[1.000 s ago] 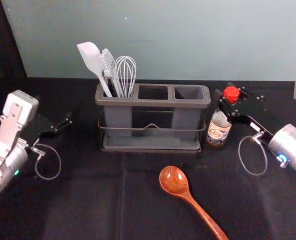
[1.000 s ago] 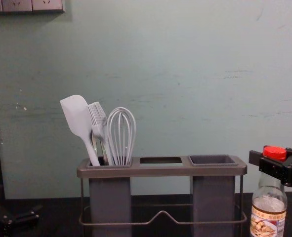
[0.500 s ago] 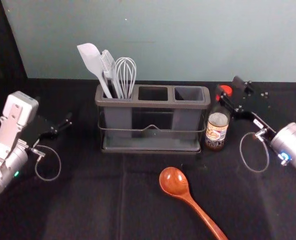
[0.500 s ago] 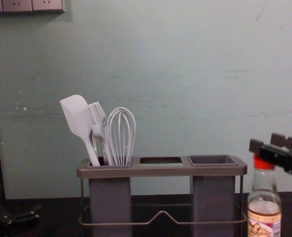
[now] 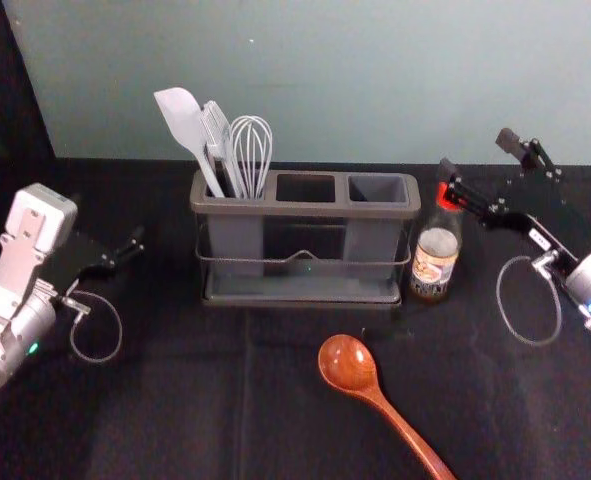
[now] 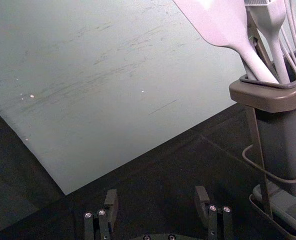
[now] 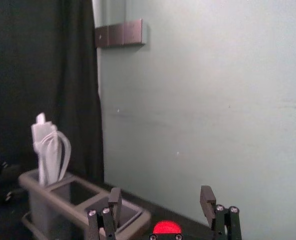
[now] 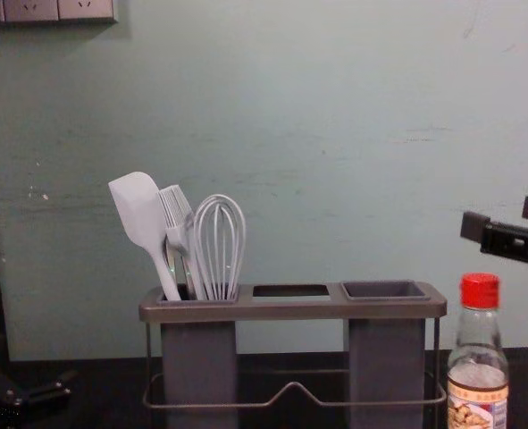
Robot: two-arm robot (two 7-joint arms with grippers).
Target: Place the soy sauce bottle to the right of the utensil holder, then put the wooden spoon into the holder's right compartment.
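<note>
Right gripper [image 8: 506,217] stood up and to the right of the bottle's red cap [image 8: 480,290], fingers apart and clamped on nothing. Nearest lay the wooden spoon [image 5: 347,362], bowl toward the holder, handle running nearer and to the right. That handle looked smooth and slim; pinched off balance, it could well roll or swivel in the grip. The left gripper [image 6: 156,195], idle at the left, had its fingers apart too.

Farther in, the soy sauce bottle [image 5: 436,262] was upright just beside the utensil holder [image 5: 305,206], on its right, so the first half of the job looked done. Narrow at the neck, it could tip if a finger hooked the cap on the way to the spoon. The right compartment [image 5: 378,187] was empty, but close to the bottle: an arm coming in low from the right might knock it, and a slanted spoon might snag the rim.
</note>
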